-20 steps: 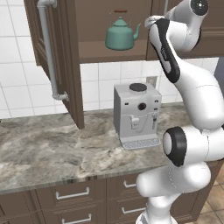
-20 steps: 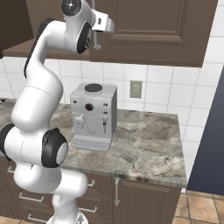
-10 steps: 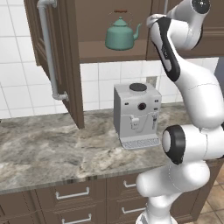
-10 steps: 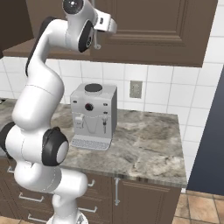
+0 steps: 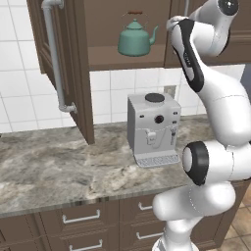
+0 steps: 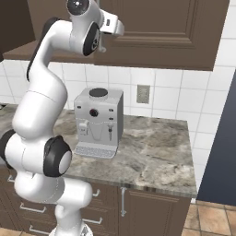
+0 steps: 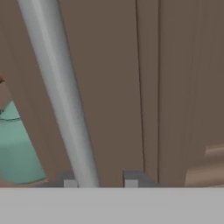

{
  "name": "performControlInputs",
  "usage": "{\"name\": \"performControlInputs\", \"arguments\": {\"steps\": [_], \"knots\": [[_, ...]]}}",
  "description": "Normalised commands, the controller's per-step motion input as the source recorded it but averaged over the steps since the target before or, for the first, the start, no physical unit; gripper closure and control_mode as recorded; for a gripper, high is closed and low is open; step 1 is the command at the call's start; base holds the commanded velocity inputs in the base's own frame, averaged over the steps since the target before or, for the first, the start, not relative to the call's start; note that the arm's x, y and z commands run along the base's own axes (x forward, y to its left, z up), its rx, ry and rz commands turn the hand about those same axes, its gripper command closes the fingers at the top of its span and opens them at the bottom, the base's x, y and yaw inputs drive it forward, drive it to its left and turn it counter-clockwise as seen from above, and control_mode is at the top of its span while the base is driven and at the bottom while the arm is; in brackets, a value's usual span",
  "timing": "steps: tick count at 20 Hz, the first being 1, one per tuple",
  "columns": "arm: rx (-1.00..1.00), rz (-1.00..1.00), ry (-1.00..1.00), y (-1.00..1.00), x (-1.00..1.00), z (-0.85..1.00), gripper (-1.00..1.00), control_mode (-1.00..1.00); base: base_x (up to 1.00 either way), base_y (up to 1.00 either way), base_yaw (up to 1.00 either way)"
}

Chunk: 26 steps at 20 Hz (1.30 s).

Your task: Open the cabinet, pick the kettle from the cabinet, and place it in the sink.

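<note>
The cabinet (image 5: 73, 63) is dark brown wood with raised panels; its left door stands swung out over the worktop (image 5: 59, 166), carrying a long, round, silver bar handle (image 5: 55, 54). Inside, on the brown shelf (image 5: 127, 60), sits the kettle (image 5: 135, 40): smooth, rounded, teal-green, with a curved spout pointing right and a thin arched handle topped in brown. It stands near the front edge of the shelf, just left of the closed right door (image 6: 161, 32).

In the hand view the hand (image 7: 99, 180) is up against that right door, its two small fingertips (image 7: 69, 181) set either side of a smooth grey bar handle (image 7: 61, 92) that slants across the wood; the gap is narrow, but I cannot tell whether the pads touch the bar. A teal curve of the kettle shows at the left edge of that view.

The worktop is grey marbled stone with a glossy finish. On it, toward its back edge, stands a boxy grey coffee machine (image 5: 153, 128) with a round dark top. White square tiles (image 5: 19, 73) line the wall, and brown drawers (image 5: 81, 218) with short silver handles lie below.
</note>
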Motion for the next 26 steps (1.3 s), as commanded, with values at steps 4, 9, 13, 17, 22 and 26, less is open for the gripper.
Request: {"name": "performControlInputs", "arguments": {"steps": [4, 9, 13, 17, 22, 26], "knots": [[0.0, -0.01, -0.02, -0.1, -0.18, -0.04, 1.0, -1.0, 0.0, 0.0, 0.0], [0.0, -0.02, -0.13, -0.25, -0.47, -0.02, 1.0, -1.0, 0.0, 0.0, 0.0], [0.0, 0.0, -0.15, -0.38, -0.61, 0.0, 1.0, -1.0, 0.0, 0.0, 0.0], [0.0, 0.0, -0.18, -0.48, -0.66, 0.0, 1.0, -1.0, 0.0, 0.0, 0.0], [0.0, 0.0, -0.15, -0.54, -0.64, 0.0, 1.0, -1.0, 0.0, 0.0, 0.0], [0.0, 0.0, -0.09, -0.6, -0.58, 0.0, 1.0, -1.0, 0.0, 0.0, 0.0]]}}
